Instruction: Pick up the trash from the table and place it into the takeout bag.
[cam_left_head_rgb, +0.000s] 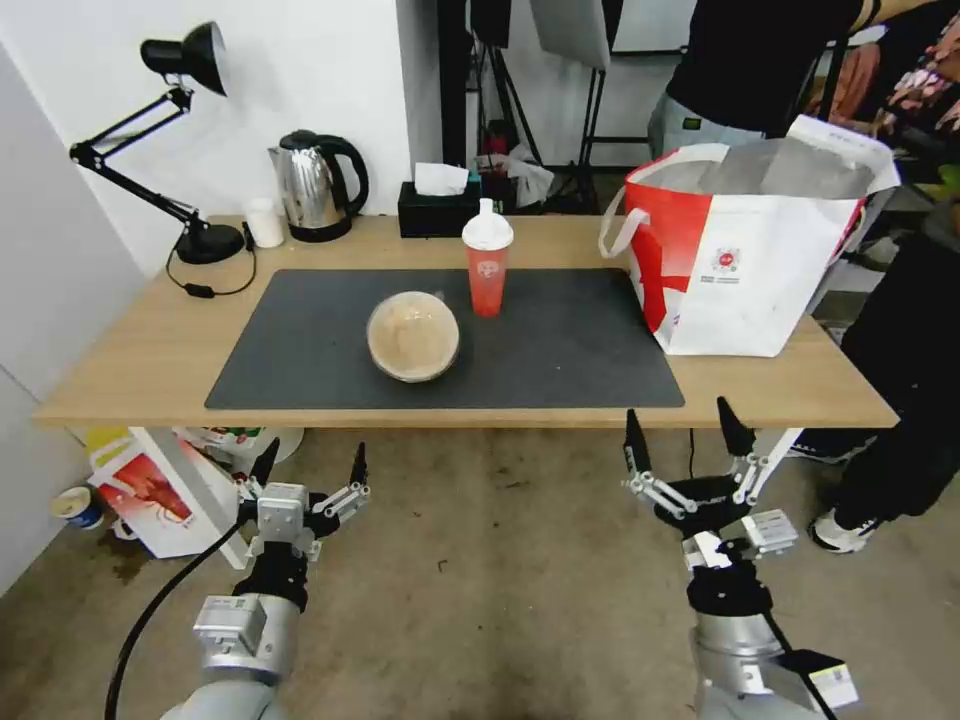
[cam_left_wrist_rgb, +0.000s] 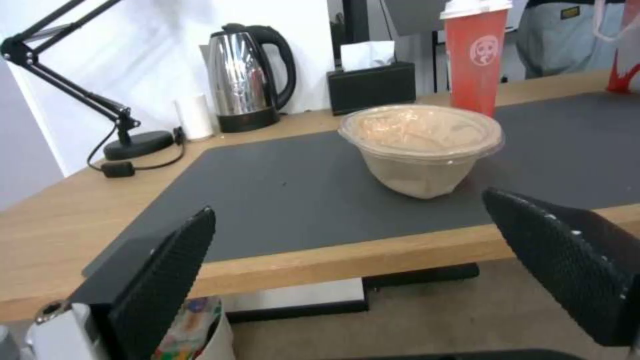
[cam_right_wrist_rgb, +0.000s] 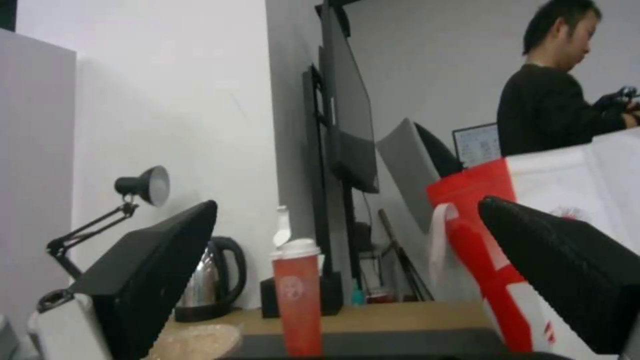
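Observation:
On the table (cam_left_head_rgb: 130, 360) lies a dark grey mat (cam_left_head_rgb: 560, 350). A round tan-filled bowl with a clear dome (cam_left_head_rgb: 413, 336) (cam_left_wrist_rgb: 421, 145) (cam_right_wrist_rgb: 193, 341) sits near the mat's middle. Just behind it stands a red cup with a white spouted lid (cam_left_head_rgb: 487, 258) (cam_left_wrist_rgb: 476, 55) (cam_right_wrist_rgb: 295, 295). The takeout bag (cam_left_head_rgb: 745, 250) (cam_right_wrist_rgb: 567, 200) stands open at the table's right end. Both grippers are held higher than the table top, in front of its front edge: my left gripper (cam_left_head_rgb: 310, 466) (cam_left_wrist_rgb: 360, 270) is open, and my right gripper (cam_left_head_rgb: 686, 428) (cam_right_wrist_rgb: 347, 275) is open too, each with nothing between its fingers.
A steel kettle (cam_left_head_rgb: 315, 186), a black tissue box (cam_left_head_rgb: 438, 205), a white cup (cam_left_head_rgb: 264, 222) and a black desk lamp (cam_left_head_rgb: 180, 150) line the table's back edge. A printed carton (cam_left_head_rgb: 160, 490) stands on the floor under the left end. A person stands behind the bag.

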